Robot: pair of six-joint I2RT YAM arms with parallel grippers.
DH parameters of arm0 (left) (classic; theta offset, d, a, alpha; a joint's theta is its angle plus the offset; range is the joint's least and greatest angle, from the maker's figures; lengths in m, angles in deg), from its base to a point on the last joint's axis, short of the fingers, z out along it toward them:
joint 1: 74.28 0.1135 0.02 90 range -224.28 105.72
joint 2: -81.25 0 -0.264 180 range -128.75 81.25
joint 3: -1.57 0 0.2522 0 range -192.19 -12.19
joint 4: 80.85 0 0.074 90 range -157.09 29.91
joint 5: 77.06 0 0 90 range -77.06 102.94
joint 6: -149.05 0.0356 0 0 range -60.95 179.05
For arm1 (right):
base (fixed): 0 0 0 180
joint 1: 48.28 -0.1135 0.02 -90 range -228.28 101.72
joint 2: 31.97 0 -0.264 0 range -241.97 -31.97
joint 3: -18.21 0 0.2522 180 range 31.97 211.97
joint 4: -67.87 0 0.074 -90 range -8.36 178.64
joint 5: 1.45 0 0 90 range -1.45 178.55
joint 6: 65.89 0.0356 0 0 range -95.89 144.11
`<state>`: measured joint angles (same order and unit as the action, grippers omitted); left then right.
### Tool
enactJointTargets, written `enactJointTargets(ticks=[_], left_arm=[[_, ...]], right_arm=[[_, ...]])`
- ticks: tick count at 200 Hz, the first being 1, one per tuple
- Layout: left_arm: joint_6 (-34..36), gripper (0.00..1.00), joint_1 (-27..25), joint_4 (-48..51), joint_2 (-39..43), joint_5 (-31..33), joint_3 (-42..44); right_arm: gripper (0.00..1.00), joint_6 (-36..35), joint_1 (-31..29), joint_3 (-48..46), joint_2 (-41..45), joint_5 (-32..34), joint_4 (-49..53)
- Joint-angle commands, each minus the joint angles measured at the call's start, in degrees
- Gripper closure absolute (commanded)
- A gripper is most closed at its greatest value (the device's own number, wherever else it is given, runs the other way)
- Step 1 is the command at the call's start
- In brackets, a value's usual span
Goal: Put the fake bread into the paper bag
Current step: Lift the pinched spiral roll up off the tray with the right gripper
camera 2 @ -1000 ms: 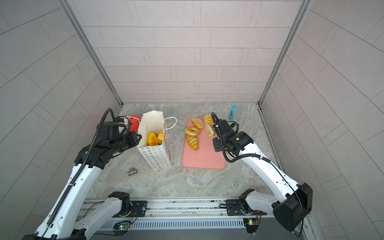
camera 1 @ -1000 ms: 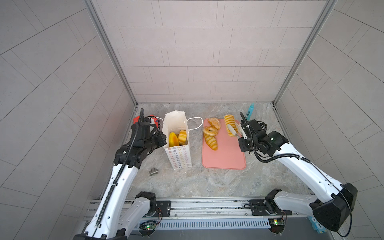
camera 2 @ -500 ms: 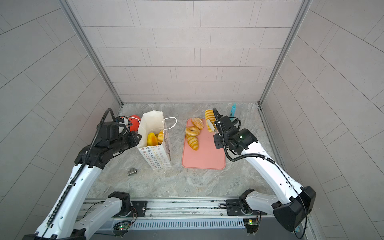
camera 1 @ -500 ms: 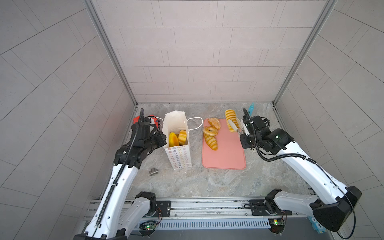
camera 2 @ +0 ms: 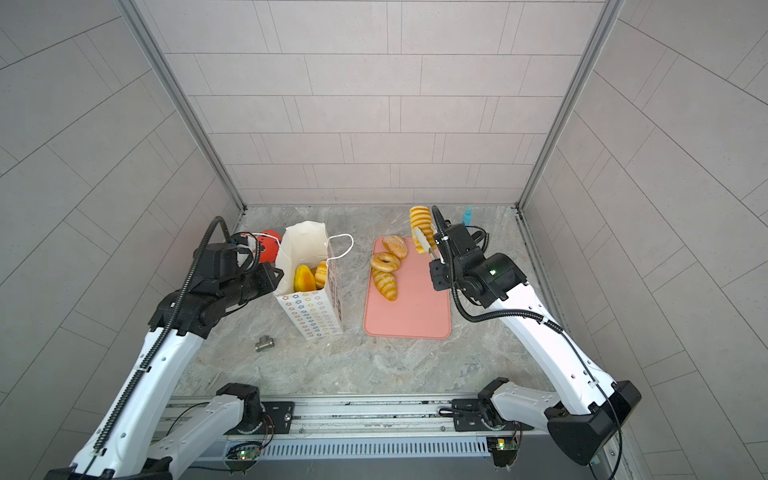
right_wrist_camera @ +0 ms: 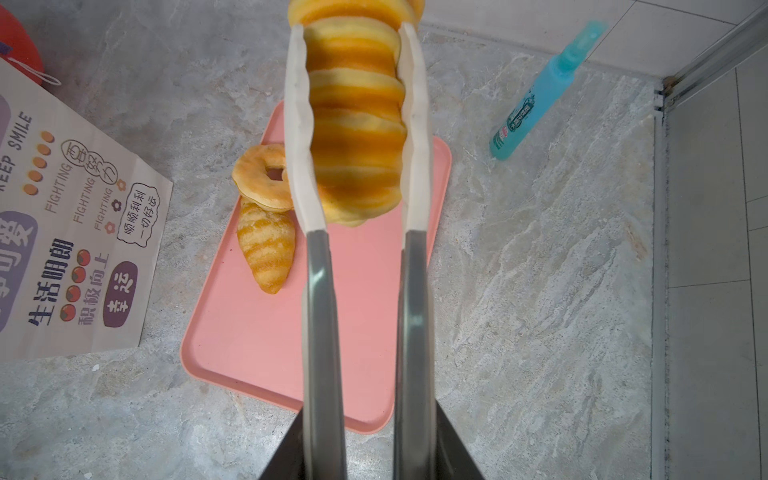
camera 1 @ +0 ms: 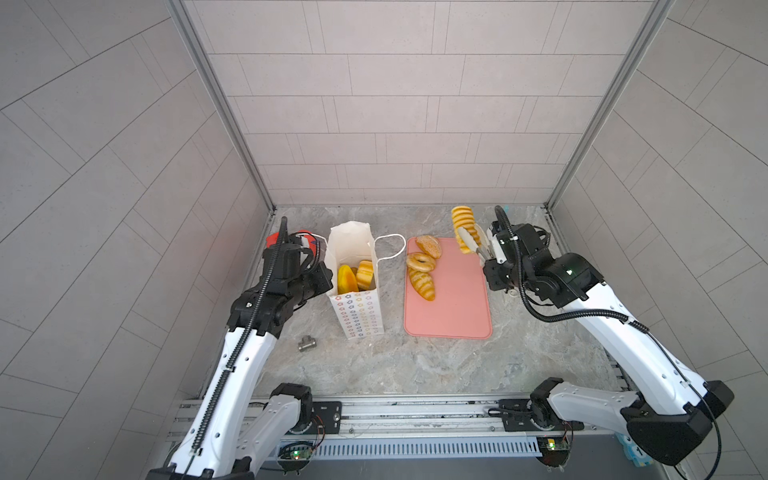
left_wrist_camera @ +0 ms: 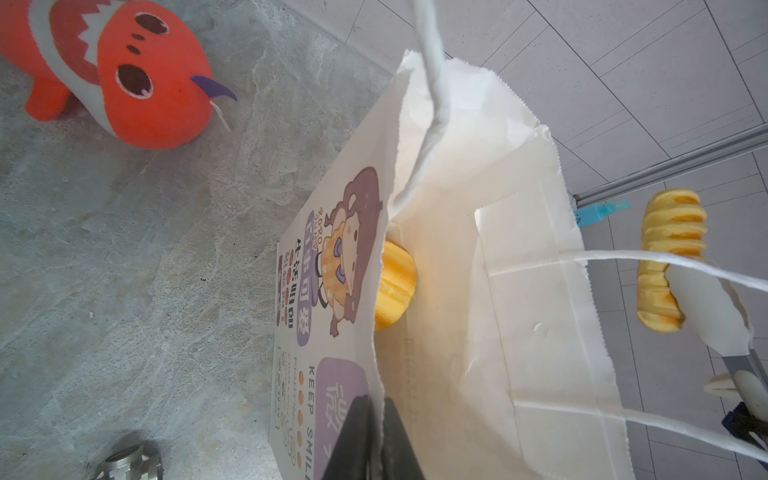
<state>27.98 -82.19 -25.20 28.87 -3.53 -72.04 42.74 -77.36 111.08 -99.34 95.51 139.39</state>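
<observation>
Golden loaf [camera 1: 462,220] in tongs [right_wrist_camera: 320,311] — paper bag [camera 1: 359,311] pinched.

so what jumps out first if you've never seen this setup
The long ridged loaf stands out first, held in the air by white-tipped tongs that the right gripper clamps, near the far right corner of the pink tray. Next comes the tall white paper bag left of the tray, two yellow pastries already inside, its rim pinched by the left gripper.

2 white arms [camera 1: 648,353], black joints [camera 1: 573,278], cables [camera 1: 277,249].
</observation>
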Motion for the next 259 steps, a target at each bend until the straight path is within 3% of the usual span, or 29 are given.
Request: enactJointTargets(ticks=[1, 259], left_arm=[[0.26, 0.88, -0.16, 0.21, 0.9, 0.4, -0.99], [0.04, 0.88, -0.17, -0.27, 0.7, 0.39, -0.53]], right_arm=[[0.63, -0.7, 0.33, 2.65, 1.32, 1.91, 0.12], [0.66, -0.74, 0.25, 13.64, 1.87, -4.56, -0.51]])
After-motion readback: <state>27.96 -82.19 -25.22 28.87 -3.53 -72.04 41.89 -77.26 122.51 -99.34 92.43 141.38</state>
